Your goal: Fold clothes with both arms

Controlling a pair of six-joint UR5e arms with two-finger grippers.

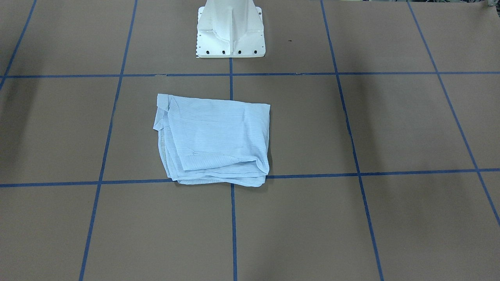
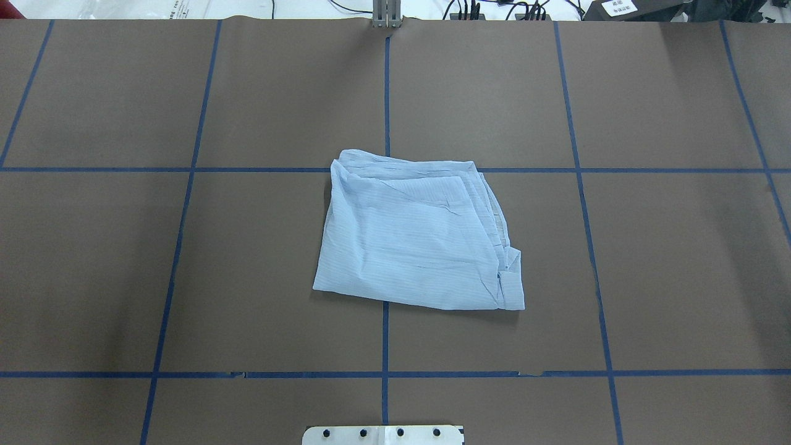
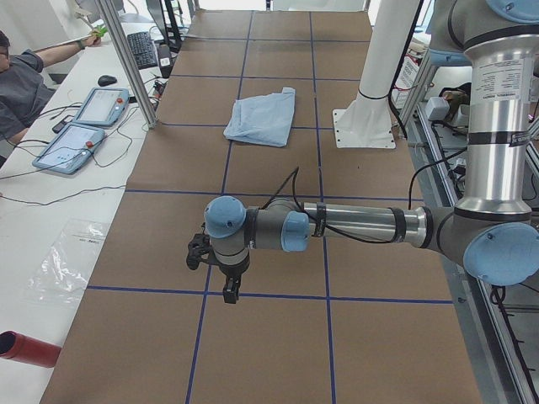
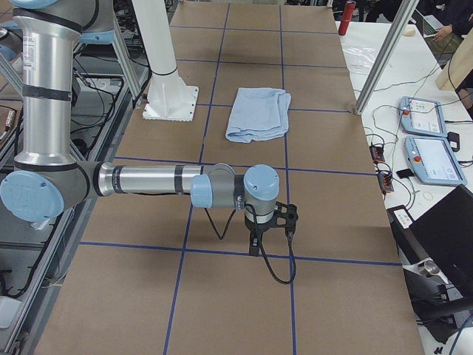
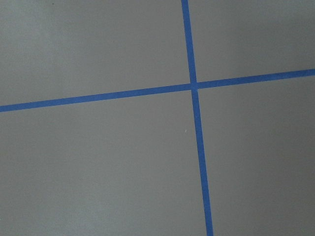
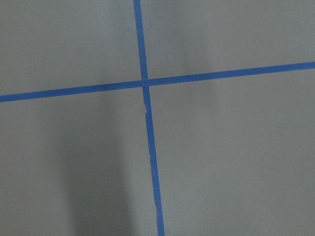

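The clothes are one pale blue striped shirt (image 2: 414,241), folded into a rough rectangle and lying flat at the table's middle (image 1: 215,140) (image 3: 263,116) (image 4: 259,112). Neither arm touches it. My left arm reaches low over the table far to the shirt's left, its gripper (image 3: 230,289) pointing down. My right arm does the same far to the shirt's right, gripper (image 4: 255,244) also pointing down. Both grippers show only in the side views, so I cannot tell whether they are open or shut. Both wrist views show only brown table and blue tape.
The white pedestal base (image 1: 230,31) stands behind the shirt. Blue tape lines (image 2: 385,93) divide the brown table. Beyond the far edge are teach pendants (image 3: 84,126), cables, an aluminium post (image 3: 126,63), a red cylinder (image 3: 25,349) and a seated person (image 3: 17,84).
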